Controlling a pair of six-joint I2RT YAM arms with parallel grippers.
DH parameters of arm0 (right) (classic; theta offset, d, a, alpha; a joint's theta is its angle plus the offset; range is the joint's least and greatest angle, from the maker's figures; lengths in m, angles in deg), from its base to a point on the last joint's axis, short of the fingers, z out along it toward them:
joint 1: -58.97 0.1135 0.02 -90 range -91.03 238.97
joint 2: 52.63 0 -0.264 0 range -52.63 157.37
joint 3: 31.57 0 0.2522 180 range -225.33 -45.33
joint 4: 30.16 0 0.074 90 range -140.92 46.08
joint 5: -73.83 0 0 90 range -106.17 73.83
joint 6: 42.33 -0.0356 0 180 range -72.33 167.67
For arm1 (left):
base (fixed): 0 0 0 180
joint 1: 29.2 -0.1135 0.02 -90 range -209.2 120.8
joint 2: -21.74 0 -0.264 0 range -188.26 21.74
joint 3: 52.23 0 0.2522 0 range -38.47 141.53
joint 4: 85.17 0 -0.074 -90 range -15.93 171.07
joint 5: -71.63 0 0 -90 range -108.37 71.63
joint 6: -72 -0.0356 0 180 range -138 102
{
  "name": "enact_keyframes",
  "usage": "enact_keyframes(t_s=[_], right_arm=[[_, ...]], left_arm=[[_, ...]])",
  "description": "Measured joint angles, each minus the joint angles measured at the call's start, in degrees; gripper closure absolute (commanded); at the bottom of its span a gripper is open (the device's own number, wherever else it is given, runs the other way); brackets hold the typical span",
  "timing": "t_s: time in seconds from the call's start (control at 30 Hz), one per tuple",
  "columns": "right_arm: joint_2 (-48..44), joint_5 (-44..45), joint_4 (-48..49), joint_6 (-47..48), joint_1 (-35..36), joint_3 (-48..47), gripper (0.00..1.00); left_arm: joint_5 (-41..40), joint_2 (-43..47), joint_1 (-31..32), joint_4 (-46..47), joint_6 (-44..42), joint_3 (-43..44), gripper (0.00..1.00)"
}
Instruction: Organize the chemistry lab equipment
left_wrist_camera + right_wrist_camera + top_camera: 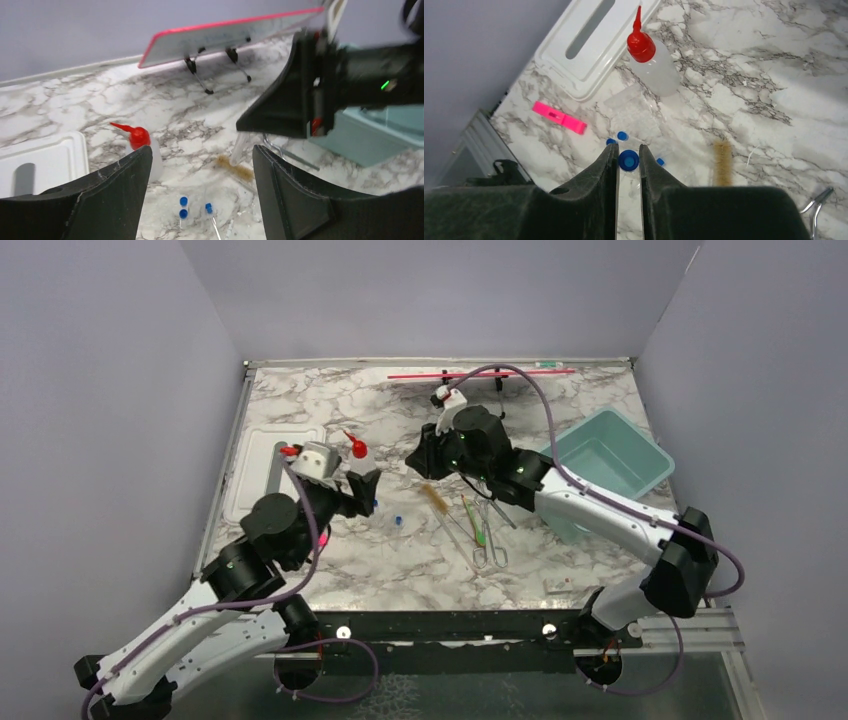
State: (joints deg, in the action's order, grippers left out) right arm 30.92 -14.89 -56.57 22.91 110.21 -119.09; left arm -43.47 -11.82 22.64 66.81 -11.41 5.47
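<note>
- A white tray (262,455) lies flat at the far left of the marble table (380,560), with a flat pink strip (560,117) on the marble near it.
- The left gripper (201,152) hangs over the table with its jaws spread wide and nothing between them.
- The small squeeze bottle (651,60) with a red nozzle stands upright just beside the tray's right edge, a little beyond the left gripper.
- Several blue-capped clear tubes (183,201) lie loose on the marble just right of the left gripper, between the bottle and the brush.
- The right gripper (414,462) is above the middle of the table, its jaws closed on a held tube (628,160). The blue cap shows between the fingertips and the clear body hangs below them, off the table.
- The bristly tan brush (437,498) lies on the marble to the right of the loose tubes.
- The green-handled tool (477,525) and the metal forceps (490,545) lie side by side just right of the brush, partly under the right arm.
- A teal bin (610,465) sits at the right edge.
</note>
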Motion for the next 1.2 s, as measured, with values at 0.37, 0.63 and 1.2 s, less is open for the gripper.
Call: enact_keyframes(t_s=[0.37,0.63,1.2], right_arm=[[12.3,-12.5,24.5,18.6,-0.3,7.6,0.83],[17.6,-25.5,32.7,30.6,-0.3,8.2,0.88],[23.4,-32.5,35.3,44.5,-0.3,9.1,0.89]], left_arm=[[-15.3,-5.0,0.0,-7.0,0.5,21.5,0.24],[-14.8,-21.6,0.0,-11.0,0.0,43.2,0.24],[-12.9,-26.1,0.0,-11.6,-4.2,51.7,0.22]])
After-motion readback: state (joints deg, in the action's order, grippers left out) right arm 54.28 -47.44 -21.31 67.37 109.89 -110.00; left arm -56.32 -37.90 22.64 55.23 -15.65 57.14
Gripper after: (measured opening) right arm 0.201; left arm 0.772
